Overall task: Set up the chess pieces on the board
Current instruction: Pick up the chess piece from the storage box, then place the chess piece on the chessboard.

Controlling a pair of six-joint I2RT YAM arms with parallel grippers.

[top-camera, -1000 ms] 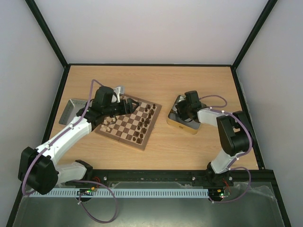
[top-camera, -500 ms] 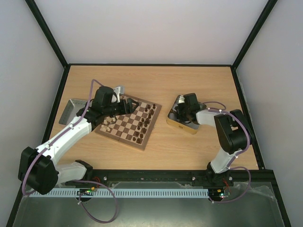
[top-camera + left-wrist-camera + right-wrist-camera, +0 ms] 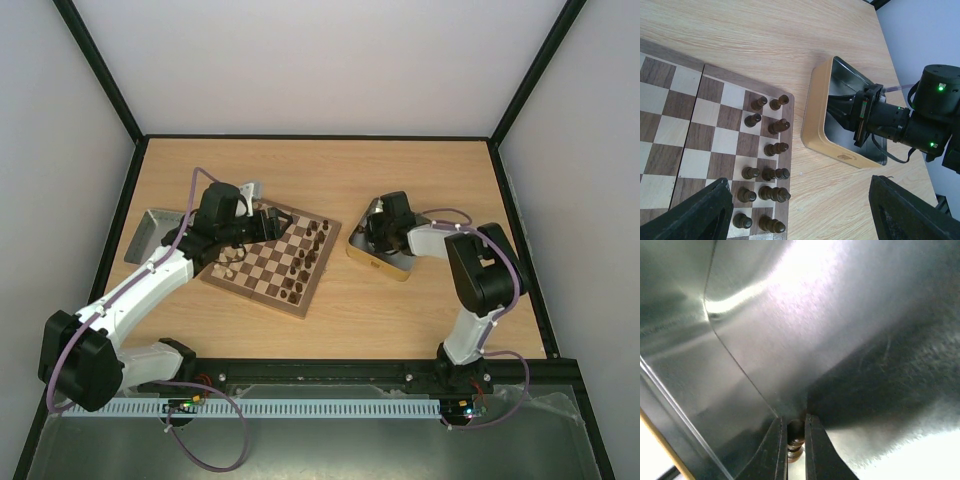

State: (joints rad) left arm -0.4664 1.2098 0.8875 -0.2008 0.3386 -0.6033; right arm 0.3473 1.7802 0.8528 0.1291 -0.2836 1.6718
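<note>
No text, number or brand can be read in any view; the tin (image 3: 816, 112) carries one small dark mark (image 3: 844, 156) low on its cream outer wall, too small to make out.

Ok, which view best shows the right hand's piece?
Right wrist: dark piece pinched in the right hand, inside the tin. Top and left wrist show only the hand in the tin, piece hidden.
</note>
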